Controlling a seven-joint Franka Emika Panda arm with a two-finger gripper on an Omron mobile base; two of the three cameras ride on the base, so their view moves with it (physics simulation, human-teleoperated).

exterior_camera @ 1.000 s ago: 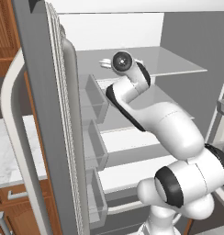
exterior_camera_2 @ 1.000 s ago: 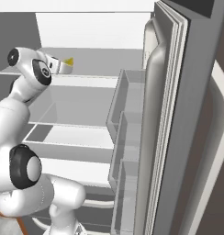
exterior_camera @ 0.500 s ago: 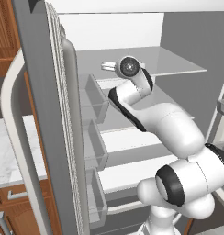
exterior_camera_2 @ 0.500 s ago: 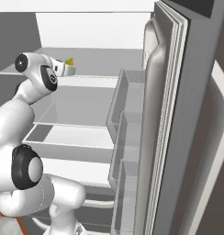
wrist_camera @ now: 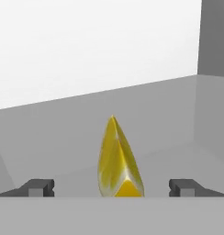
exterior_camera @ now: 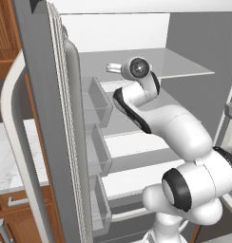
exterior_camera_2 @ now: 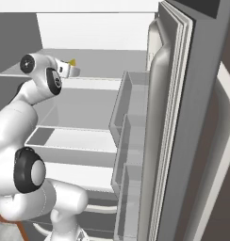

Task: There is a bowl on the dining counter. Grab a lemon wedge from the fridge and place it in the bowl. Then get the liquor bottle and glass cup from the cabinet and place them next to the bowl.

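Lemon first, by the look of things: the tiny yellow lemon wedge (wrist_camera: 117, 160), a pointed sliver with a pale rind edge, stands on its cut end on the grey glass upper shelf (wrist_camera: 63, 137) of the tall grey French-door fridge (exterior_camera_2: 183, 117), and it sits squarely between the two small dark finger tips of the white arm's two-finger claw (wrist_camera: 111, 187). The claw's jaws are spread wide apart, one tip well to each side of the wedge, and neither touches it. That wide spread makes sense for so small and narrow a target, since it leaves room to slide in around the piece without knocking it over. In the right base view the claw (exterior_camera_2: 69, 68) reaches level along the shelf, with the yellow tip of the wedge (exterior_camera_2: 72, 61) poking up just beyond it; in the left base view the hand (exterior_camera: 119, 68) lies low over the same shelf, close to the open door's clear bins (exterior_camera: 96, 102). Beyond the wedge, ahead of the claw, is the fridge's white back wall (wrist_camera: 86, 46). Judging from this, the grab is in its final approach: the wedge is already centred, so the next move probably calls for a slight advance and then a gentle close, gentle because the upright piece could tip or squirt aside.
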